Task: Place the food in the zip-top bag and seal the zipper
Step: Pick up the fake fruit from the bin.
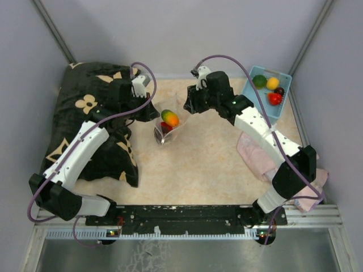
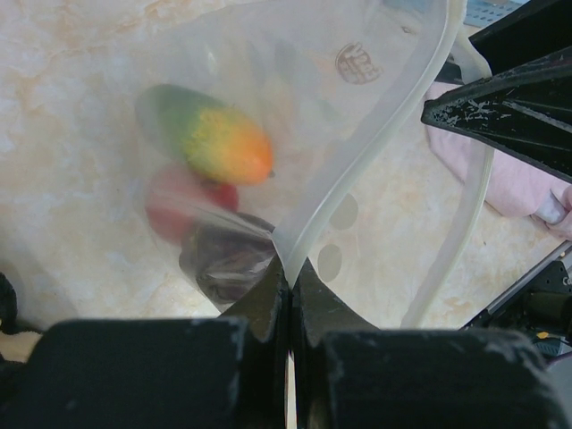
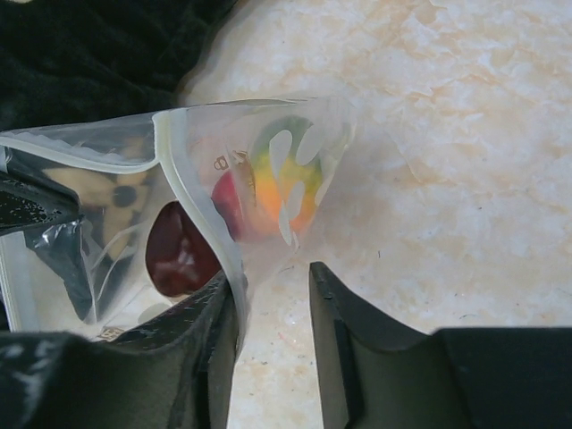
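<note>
The clear dotted zip-top bag point(image 1: 164, 131) stands open at mid-table between both arms. Inside lie a green-to-orange fruit point(image 2: 214, 138), a red piece point(image 2: 179, 204) and a dark maroon piece point(image 2: 223, 261). My left gripper point(image 2: 290, 266) is shut on the bag's zipper point(image 2: 375, 152) rim. My right gripper point(image 3: 273, 288) is open; the zipper point(image 3: 192, 188) edge rests against its left finger only. More food sits in the basket: green point(image 1: 259, 80), yellow point(image 1: 273, 83), maroon point(image 1: 279, 90), red point(image 1: 275, 98).
The light blue basket point(image 1: 276, 113) stands at the back right. A black floral pillow point(image 1: 93, 105) fills the left side under the left arm. A pink cloth point(image 1: 252, 152) lies on the right beneath the right arm. Grey walls close in on three sides.
</note>
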